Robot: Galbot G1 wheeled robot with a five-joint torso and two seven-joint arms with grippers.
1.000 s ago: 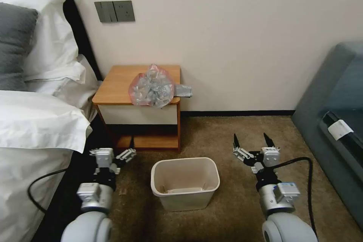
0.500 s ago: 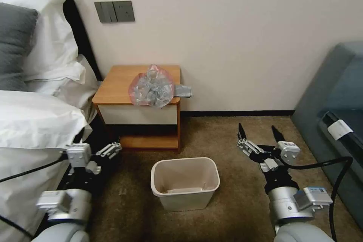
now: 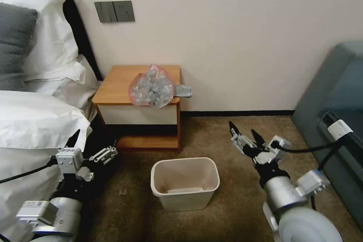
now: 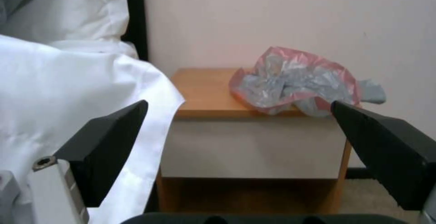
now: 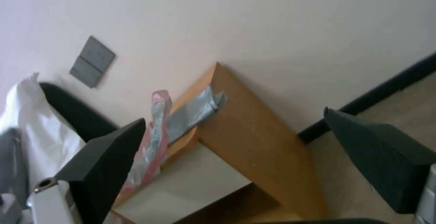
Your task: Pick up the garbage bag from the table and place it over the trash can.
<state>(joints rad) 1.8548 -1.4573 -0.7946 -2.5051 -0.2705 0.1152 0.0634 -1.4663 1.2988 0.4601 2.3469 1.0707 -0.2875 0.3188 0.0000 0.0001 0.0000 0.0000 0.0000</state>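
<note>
- Both our grippers are held high over the carpet with nothing in them, well short of the table: our left gripper (image 3: 89, 145) sits beside the white bedding (image 3: 34, 121), fingers spread wide; our right gripper (image 3: 242, 134) is out over open carpet, jaws likewise parted.
- Between the two grippers and a little nearer to us stands the trash can (image 3: 185, 182), upright, unlined, mouth open, probably set there so that either arm can reach it.
- Beyond both grippers, against the wall, is the table (image 3: 117, 83).
- Farthest out, the garbage bag (image 3: 152, 87) lies crumpled on the tabletop, ahead of the left gripper and off to the right gripper's left, its tail overhanging the table's right edge. We judge the pickup not yet begun.
</note>
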